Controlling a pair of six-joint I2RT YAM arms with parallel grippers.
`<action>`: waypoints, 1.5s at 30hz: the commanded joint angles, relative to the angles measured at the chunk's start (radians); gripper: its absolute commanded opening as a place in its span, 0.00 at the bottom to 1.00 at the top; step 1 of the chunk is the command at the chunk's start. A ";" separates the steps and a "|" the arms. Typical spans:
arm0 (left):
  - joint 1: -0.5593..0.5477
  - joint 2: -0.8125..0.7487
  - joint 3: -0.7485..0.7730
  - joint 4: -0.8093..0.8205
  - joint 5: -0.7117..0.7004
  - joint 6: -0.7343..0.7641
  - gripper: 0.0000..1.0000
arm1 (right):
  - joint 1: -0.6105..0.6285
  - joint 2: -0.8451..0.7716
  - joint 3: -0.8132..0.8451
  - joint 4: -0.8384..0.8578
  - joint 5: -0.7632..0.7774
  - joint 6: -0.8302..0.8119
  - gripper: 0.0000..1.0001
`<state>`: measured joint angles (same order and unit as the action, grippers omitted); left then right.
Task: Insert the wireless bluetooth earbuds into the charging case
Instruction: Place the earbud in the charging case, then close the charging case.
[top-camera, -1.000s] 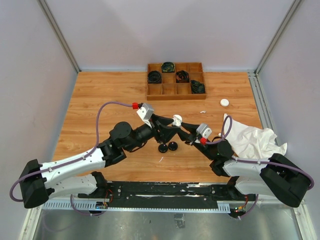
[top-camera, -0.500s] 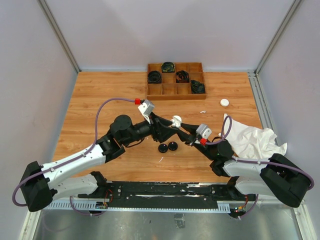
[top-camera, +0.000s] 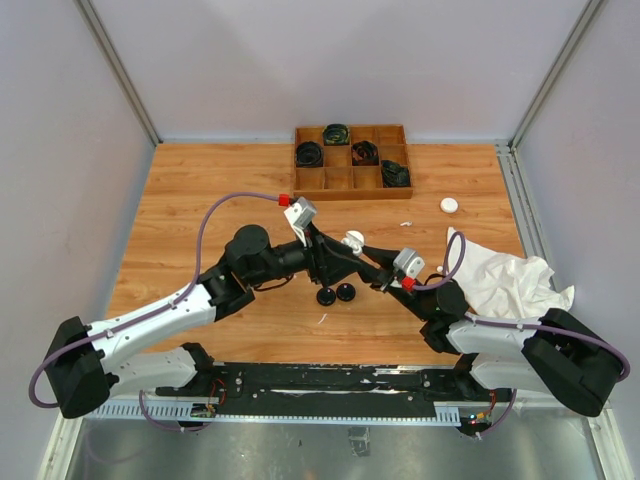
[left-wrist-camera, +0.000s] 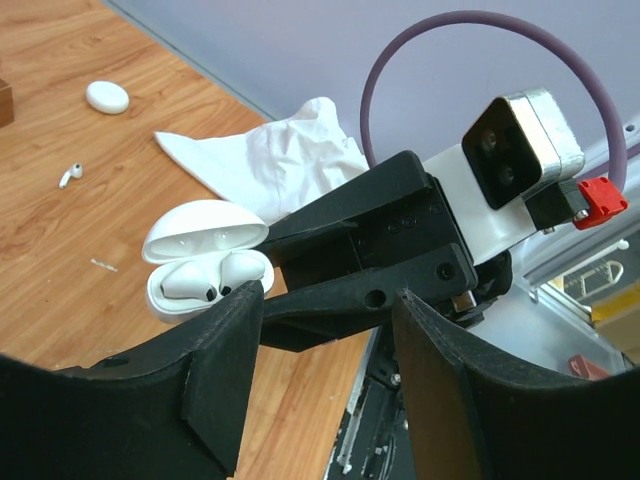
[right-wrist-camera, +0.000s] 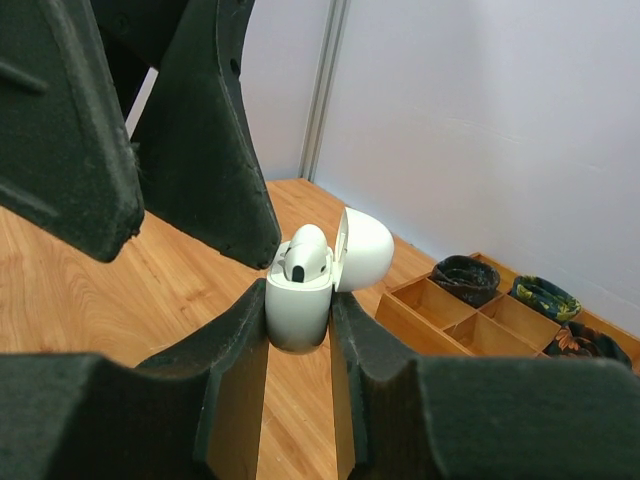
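Right fingers (right-wrist-camera: 232, 350) clamp the open white charging case (right-wrist-camera: 298, 310), earbuds (left-wrist-camera: 185, 283) seated inside. Left fingers (left-wrist-camera: 222, 360) spread, empty, just beside.

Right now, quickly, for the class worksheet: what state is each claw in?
Left claw: open, holding nothing.
Right claw: closed on the white charging case, its lid open.

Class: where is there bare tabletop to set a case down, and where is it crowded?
Bare: the table left of the wooden tray. Crowded: centre, around the two black round cases; right, under the white cloth.
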<state>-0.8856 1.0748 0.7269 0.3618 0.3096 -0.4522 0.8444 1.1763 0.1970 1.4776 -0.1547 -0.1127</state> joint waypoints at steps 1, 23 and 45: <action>0.005 0.004 0.042 0.014 0.029 -0.012 0.59 | 0.005 -0.006 -0.013 0.065 -0.009 -0.002 0.22; 0.176 -0.057 0.124 -0.241 0.215 0.070 0.70 | -0.100 -0.064 0.016 -0.031 -0.303 0.119 0.21; 0.209 0.067 0.117 -0.109 0.473 0.021 0.63 | -0.176 0.038 0.051 0.046 -0.422 0.338 0.20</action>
<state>-0.6769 1.1442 0.8322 0.1791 0.6979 -0.4278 0.6983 1.1969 0.2203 1.4685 -0.5549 0.1600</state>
